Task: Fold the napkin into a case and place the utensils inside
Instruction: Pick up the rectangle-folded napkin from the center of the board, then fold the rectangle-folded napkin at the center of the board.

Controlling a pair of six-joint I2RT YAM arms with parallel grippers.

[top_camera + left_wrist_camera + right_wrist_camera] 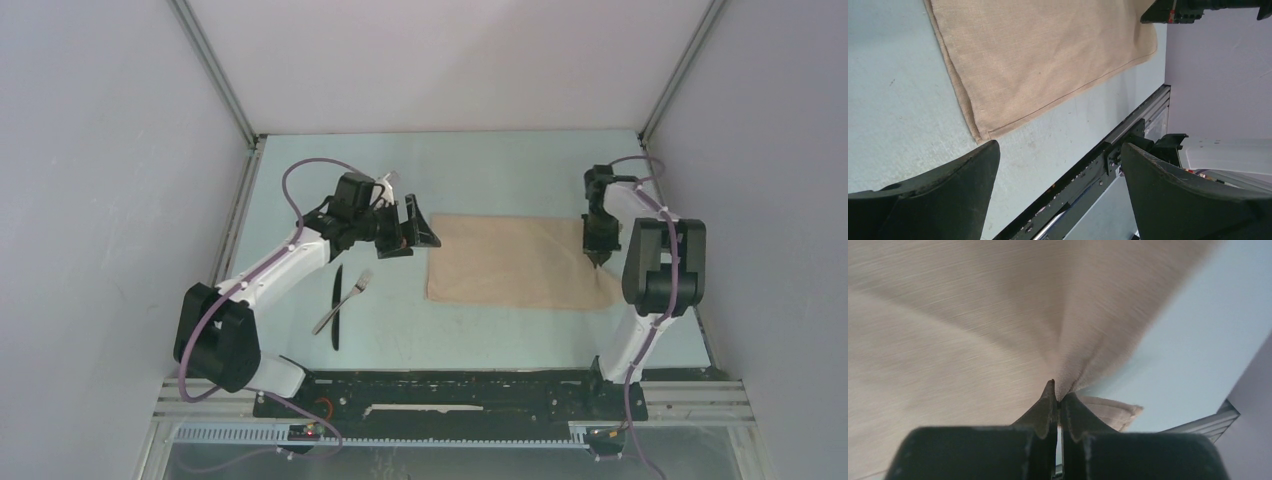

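Two claws are working at opposite ends of the cloth. The right claw (1058, 392) is pinching fully shut on a small pucker of the napkin (948, 330), close to its near right corner. From that wrist camera the beige cloth is gathering into a ridge that is fanning away from the fingertips, and the weave is looking blurred. One corner of the cloth is poking out just beside the right finger.

From above, the right claw (598, 258) is pointing down onto the napkin (510, 262). The cloth is lying as a plain tan rectangle on the pale table (500, 170), right of the middle. The pucker itself is showing from up there.

The left claw (418, 228) is hanging at the napkin's left edge, its jaws spread wide and holding nothing. Its own camera is showing the left claw (1060, 147) above bare table, with the napkin (1048, 55) just beyond. That view is revealing a doubled layer along one edge and a stitched hem line, and also the black rail (1088, 170) at the table's near side.

Only the overhead view is taking in the utensils. The black knife (337, 325) and silver fork (355, 288) are lying crossed on the table, left of the napkin and apart from it.
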